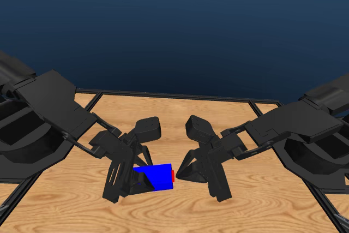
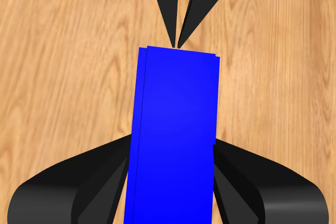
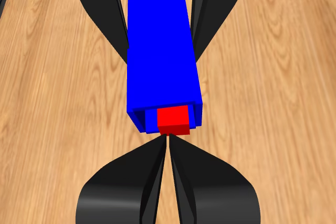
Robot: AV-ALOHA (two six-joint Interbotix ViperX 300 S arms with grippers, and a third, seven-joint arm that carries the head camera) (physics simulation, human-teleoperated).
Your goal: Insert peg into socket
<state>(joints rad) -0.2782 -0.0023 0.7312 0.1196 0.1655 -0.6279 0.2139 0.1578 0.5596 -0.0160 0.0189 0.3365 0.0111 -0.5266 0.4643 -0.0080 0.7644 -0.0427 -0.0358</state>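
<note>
The socket [image 1: 157, 177] is a bright blue boxy block, plain and matte, lying lengthwise between the jaws of the left gripper [image 1: 128, 181] — its hollow end faces the right gripper [image 1: 188, 174]. The peg [image 3: 173, 119], a slim bright red bar, sits almost wholly inside that hollow end; only a short red stub shows, right at the right gripper's closed jaw tips.

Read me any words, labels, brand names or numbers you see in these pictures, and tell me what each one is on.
None. No text, number or sign appears in any view: the blue socket, the red peg, both black grippers' fingers and the wooden table are all plain and unmarked.
</note>
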